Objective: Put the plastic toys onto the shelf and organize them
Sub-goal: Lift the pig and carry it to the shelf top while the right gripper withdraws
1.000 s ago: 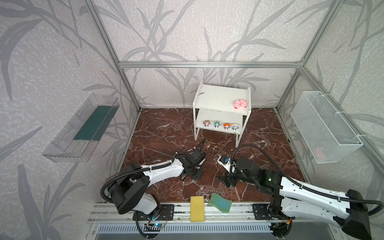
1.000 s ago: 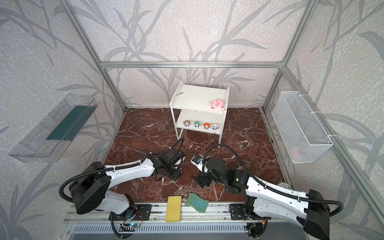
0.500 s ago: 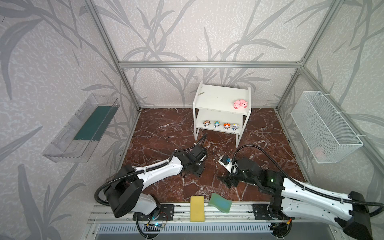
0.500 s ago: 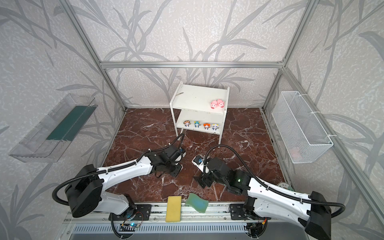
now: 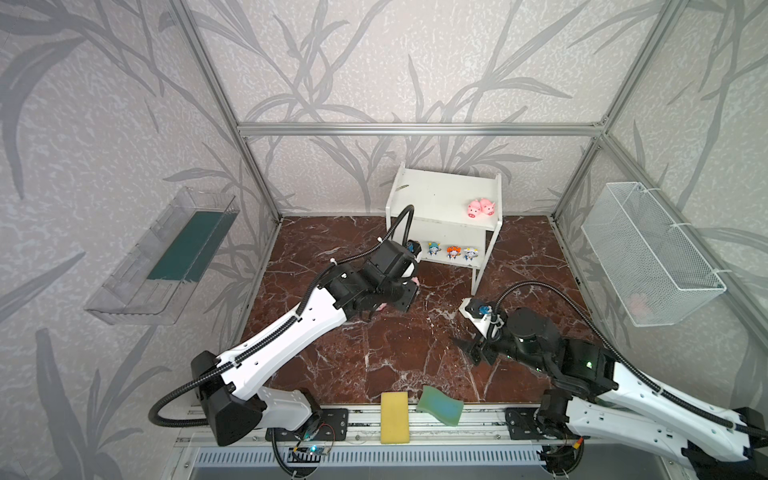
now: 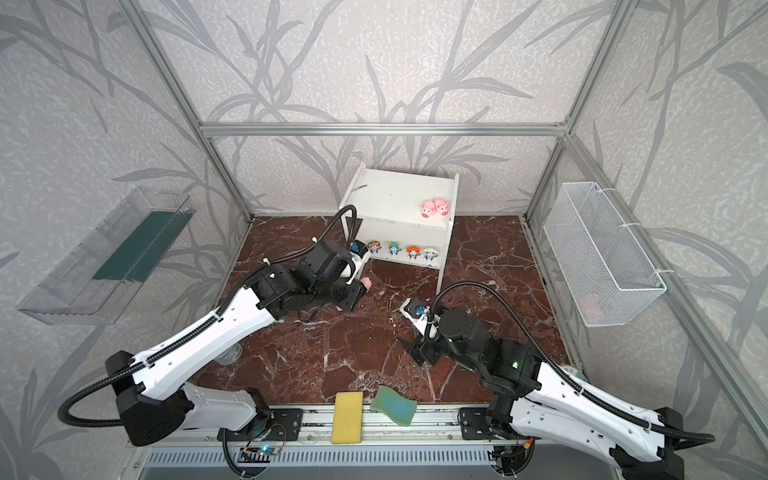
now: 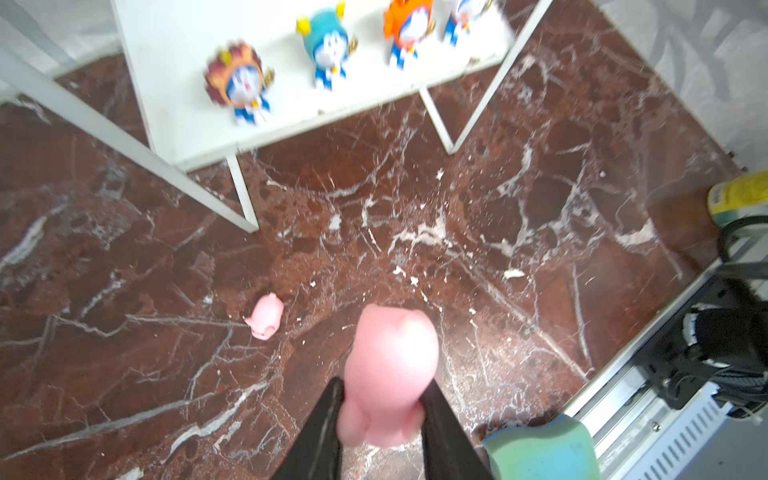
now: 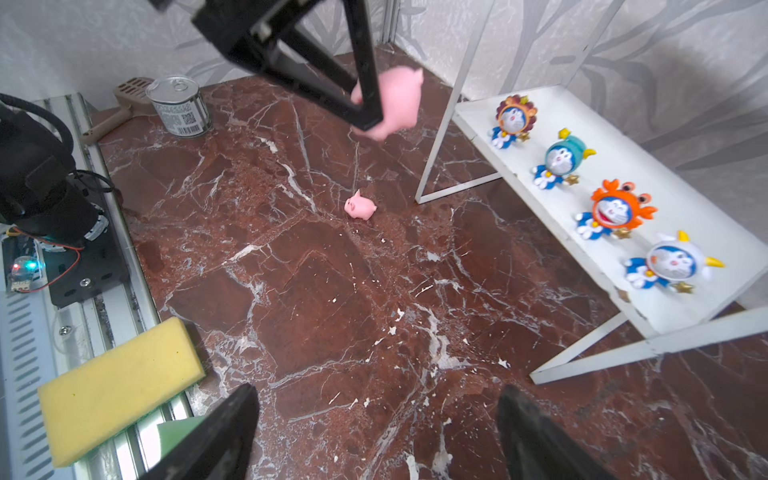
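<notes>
Pressure from the left hand (image 7: 380, 390) is applied to a pink pig (image 7: 390, 353): the black jaws are closed partway against its two sides, and the toy is carried clear of the counter (image 7: 519, 232). In both top views this hand is found near the front left corner of the shelf (image 5: 436, 199), lower than the upper board.

A loose pig (image 7: 266, 316) is seen lying on the marbled counter, well apart from the carried one and in front of the shelf's left legs. A pair of pigs (image 5: 473, 208) is stood at the right end of the upper board, side by side and touching. A row of four figurines (image 8: 611, 212) is lined up along the front of the lower board, each set apart from its neighbour and faced outward.

The right hand (image 8: 378, 395) is held low over the counter, right of centre; its jaws are spread wide and nothing is gripped between them.

A yellow sponge (image 5: 395, 417) and a green sponge (image 5: 440, 405) are laid at the front edge, next to each other. A tin can (image 8: 178, 106) is stood upright at the counter's left side, near the left arm's base.
</notes>
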Controlling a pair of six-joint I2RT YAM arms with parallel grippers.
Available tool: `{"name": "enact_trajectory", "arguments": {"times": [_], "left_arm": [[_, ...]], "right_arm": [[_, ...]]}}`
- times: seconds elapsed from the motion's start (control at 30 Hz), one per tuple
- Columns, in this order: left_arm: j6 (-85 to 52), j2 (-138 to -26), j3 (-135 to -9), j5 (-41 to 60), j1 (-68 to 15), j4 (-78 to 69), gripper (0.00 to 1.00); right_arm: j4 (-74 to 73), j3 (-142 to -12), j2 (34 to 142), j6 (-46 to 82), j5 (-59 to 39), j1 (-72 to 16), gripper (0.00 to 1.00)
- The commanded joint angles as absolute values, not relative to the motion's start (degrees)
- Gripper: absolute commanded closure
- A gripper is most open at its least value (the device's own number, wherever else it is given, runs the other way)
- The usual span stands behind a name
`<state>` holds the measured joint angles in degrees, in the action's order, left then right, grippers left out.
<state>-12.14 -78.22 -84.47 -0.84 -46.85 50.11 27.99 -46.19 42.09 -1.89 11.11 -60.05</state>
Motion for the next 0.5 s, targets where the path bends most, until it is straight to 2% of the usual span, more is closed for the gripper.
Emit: {"name": "enact_trajectory", "arguments": {"times": [0.0,0.47], "left_arm": [[-10.49,-80.33,-91.25,-2.04,-46.67,56.22,0.68],[-6.12,-92.15,-111.82,-4.38,-46.69,48.24,0.69]], "right_arm": [[33.53,-49.13,40.17,-3.57,14.84,-60.37,0.10],[41.12,-52.21,30.86,-3.74,22.56,-60.32,0.10]]}}
